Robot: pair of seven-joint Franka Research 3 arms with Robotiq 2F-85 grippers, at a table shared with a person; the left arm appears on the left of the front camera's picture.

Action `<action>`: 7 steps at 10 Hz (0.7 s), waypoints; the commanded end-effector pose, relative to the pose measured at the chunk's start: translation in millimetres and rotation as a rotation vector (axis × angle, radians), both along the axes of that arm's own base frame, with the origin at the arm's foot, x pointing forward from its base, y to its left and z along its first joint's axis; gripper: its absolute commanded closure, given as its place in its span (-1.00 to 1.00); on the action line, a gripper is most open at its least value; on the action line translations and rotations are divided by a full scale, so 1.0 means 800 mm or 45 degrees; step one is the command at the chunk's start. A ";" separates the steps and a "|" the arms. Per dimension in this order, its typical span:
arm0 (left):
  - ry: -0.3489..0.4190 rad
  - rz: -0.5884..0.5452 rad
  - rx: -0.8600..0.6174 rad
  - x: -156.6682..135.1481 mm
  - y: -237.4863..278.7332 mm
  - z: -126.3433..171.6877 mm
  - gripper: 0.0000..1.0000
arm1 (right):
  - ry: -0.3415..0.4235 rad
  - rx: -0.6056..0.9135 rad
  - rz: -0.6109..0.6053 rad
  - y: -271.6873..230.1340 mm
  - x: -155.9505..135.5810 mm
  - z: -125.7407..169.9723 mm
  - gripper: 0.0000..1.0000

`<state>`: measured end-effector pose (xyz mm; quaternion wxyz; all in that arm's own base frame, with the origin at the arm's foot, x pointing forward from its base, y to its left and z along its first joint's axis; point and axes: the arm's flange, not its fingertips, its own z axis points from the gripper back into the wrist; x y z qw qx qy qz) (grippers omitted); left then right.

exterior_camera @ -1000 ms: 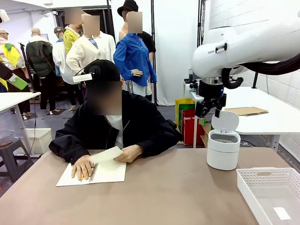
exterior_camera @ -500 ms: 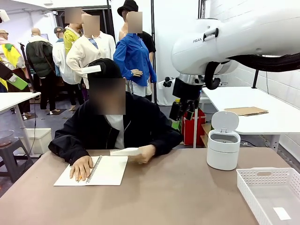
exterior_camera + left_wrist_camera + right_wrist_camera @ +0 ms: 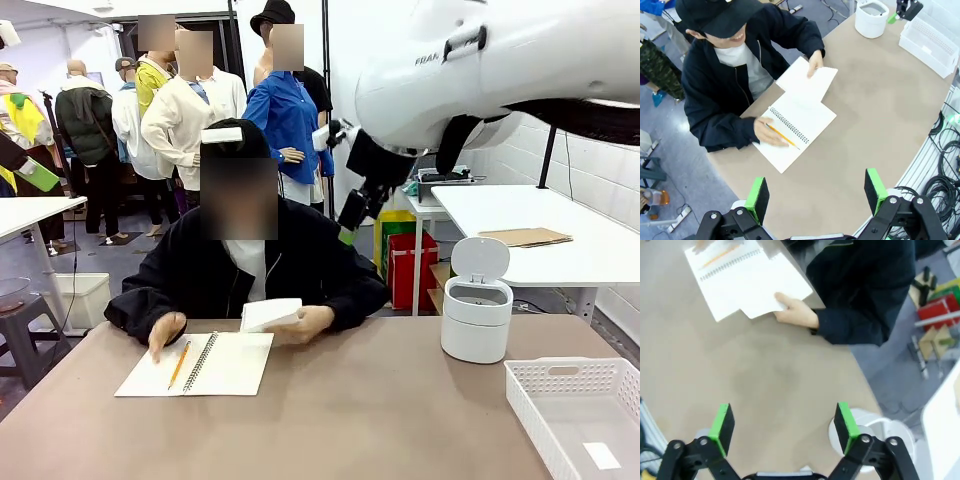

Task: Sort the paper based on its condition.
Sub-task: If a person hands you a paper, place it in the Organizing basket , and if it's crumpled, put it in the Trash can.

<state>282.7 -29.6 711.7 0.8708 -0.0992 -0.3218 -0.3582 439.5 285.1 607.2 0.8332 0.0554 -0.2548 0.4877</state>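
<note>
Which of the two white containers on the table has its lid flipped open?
The small round bin, whose lid stands tipped up behind its opening. The slotted rectangular basket nearer the table's corner is an open tray with no lid.

A brown tabletop (image 3: 380, 400) spans the lower frame. At right centre, a white table (image 3: 570, 245) stands against a white tiled wall (image 3: 590, 165). A second white table (image 3: 35, 212) sits at the left edge. On the grey floor (image 3: 130, 262) near it are a white bin (image 3: 85, 295) and, at lower left, a grey stool (image 3: 30, 312). A white panel (image 3: 345, 60) closes the rear centre, and a red crate (image 3: 405, 265) stands below it.
</note>
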 end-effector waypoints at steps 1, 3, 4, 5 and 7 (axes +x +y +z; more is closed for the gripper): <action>-0.001 0.009 0.006 0.000 0.001 0.000 -1.00 | -0.026 0.162 0.110 -0.019 -0.010 0.005 -1.00; -0.001 0.009 0.006 0.000 0.001 0.000 -1.00 | -0.075 0.195 0.120 -0.020 -0.007 0.040 -1.00; -0.001 0.009 0.006 0.000 0.001 0.000 -1.00 | -0.067 0.191 0.130 -0.017 -0.006 0.055 -1.00; -0.001 0.009 0.006 0.000 0.001 0.000 -1.00 | -0.049 0.178 0.114 -0.013 -0.008 0.070 -1.00; -0.001 0.009 0.006 0.000 0.001 0.000 -1.00 | -0.042 0.182 0.089 -0.013 0.005 0.086 -1.00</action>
